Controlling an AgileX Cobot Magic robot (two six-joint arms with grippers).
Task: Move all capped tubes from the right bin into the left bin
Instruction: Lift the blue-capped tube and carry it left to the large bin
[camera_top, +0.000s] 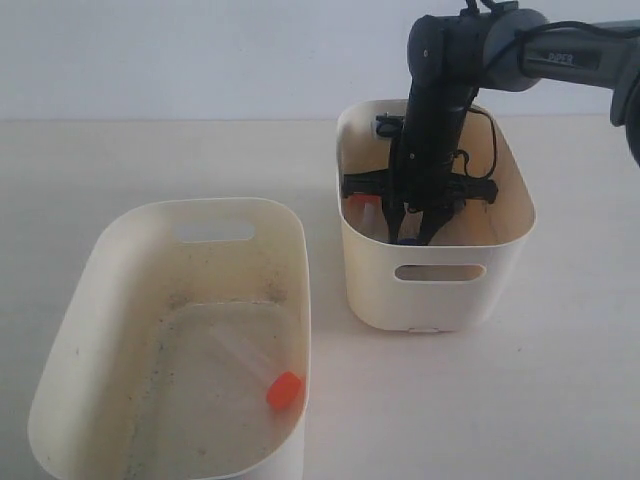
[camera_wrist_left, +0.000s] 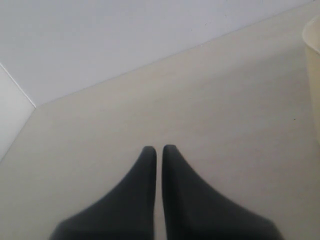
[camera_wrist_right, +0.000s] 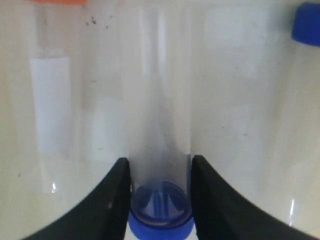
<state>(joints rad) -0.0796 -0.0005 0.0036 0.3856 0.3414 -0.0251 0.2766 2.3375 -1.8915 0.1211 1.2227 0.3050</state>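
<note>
My right gripper (camera_wrist_right: 160, 167) is down inside the right bin (camera_top: 440, 300), clenched on a blue-capped tube (camera_wrist_right: 160, 125). One finger presses each side of its clear body just behind the cap, and the cap points down, away from my wrist. I cannot tell whether the tube is touching the right bin's floor or is just clear of it. In the exterior view my right arm (camera_top: 440, 90) comes in over the right bin's far rim and drops steeply into it.

Two more tubes lie in the right bin, one on each side of the one I hold and apart from it. One is a second blue-capped tube (camera_wrist_right: 306, 22). The other is an orange-capped tube (camera_wrist_right: 50, 100) with a white label, only a sliver of its cap showing.

The left bin (camera_top: 100, 260) stands just beside the right bin on the worktop (camera_top: 560, 380). On its speckled floor, near the wall that faces the right bin, lies another orange-capped tube (camera_top: 284, 390).

My left gripper (camera_wrist_left: 159, 150) is outside the right bin, over bare worktop. It is clenched on nothing, its fingertips nearly meeting.
</note>
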